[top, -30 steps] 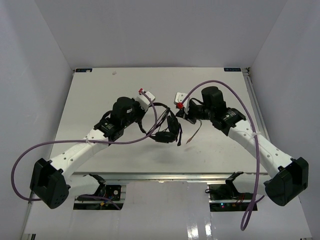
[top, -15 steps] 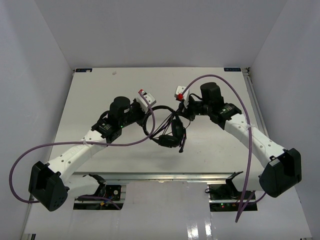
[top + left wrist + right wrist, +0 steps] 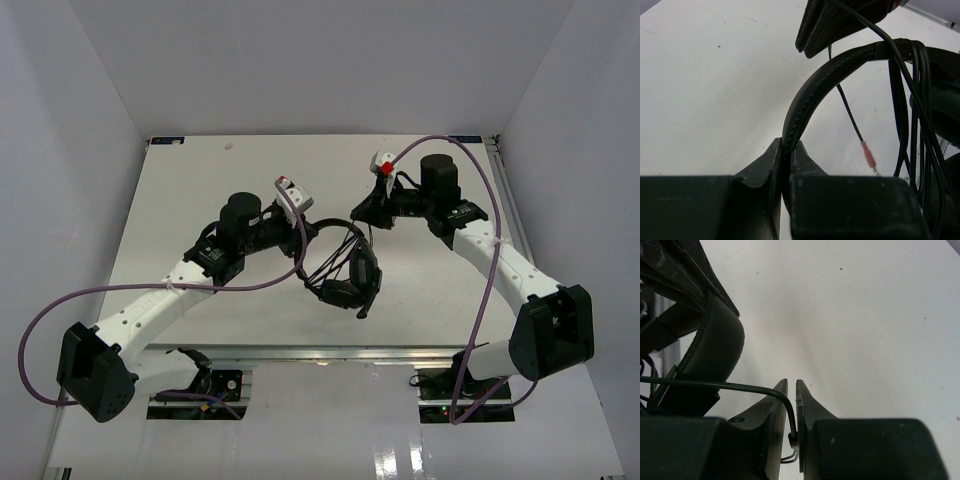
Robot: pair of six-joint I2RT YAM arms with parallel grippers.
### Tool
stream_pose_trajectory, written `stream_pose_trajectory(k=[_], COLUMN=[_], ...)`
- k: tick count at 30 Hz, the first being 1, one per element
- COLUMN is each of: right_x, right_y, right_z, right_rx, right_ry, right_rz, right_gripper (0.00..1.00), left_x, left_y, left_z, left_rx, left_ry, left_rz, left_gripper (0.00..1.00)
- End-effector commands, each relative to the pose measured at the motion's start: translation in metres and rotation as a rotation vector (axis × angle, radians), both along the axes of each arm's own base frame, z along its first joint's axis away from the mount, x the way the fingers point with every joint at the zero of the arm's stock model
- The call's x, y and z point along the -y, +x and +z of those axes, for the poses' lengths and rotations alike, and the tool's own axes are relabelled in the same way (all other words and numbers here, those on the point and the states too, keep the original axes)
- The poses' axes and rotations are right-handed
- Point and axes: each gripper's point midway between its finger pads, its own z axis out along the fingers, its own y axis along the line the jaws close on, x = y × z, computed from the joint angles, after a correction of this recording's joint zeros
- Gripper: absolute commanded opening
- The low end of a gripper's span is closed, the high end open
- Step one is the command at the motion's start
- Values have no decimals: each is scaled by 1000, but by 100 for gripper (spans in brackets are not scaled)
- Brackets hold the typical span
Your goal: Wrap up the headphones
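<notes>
My left pincer (image 3: pixel 788 150) is clamped tight on the headband (image 3: pixel 825 80) of the headphones (image 3: pixel 350 282); right pincer (image 3: pixel 791 390) is down to a narrow slit with the thin cable (image 3: pixel 740 386) pinched in it; earcups (image 3: pixel 345 290) bunch between my arms over the table (image 3: pixel 200 180), can't tell if they touch it; further out, cable loops cross the band and the pinkish plug (image 3: pixel 868 153) dangles.

Left wrist view: earcups of the headphones (image 3: pixel 840 65), right of the left pincer (image 3: pixel 787 146), cut off by the frame edge. Right wrist view: cable (image 3: pixel 740 386) end visible between right pincer (image 3: pixel 791 386) jaws.
</notes>
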Motion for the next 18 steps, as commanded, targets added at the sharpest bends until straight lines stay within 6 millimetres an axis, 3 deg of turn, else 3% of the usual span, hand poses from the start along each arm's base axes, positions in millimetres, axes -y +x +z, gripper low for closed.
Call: stream_pose_trajectory(k=[1, 6, 11, 15, 18], right_x=[-1, -2, 0, -2, -6], right_y=[-3, -29, -38, -37, -32], right_z=[15, 7, -3, -21, -41], right_rx=[-15, -119, -171, -256, -354], right_ry=[135, 217, 252, 264, 279], right_rz=[63, 149, 170, 175, 168], right_gripper=[15, 11, 13, 13, 13], left_x=[13, 7, -2, -12, -21], left_y=[-20, -2, 17, 35, 49], left_z=[59, 78, 78, 61, 29], left_rx=[44, 26, -28, -90, -166], left_ry=[-172, -263, -324, -367, -393], left_rz=[-67, 67, 215, 362, 493], left_gripper=[0, 0, 0, 0, 0])
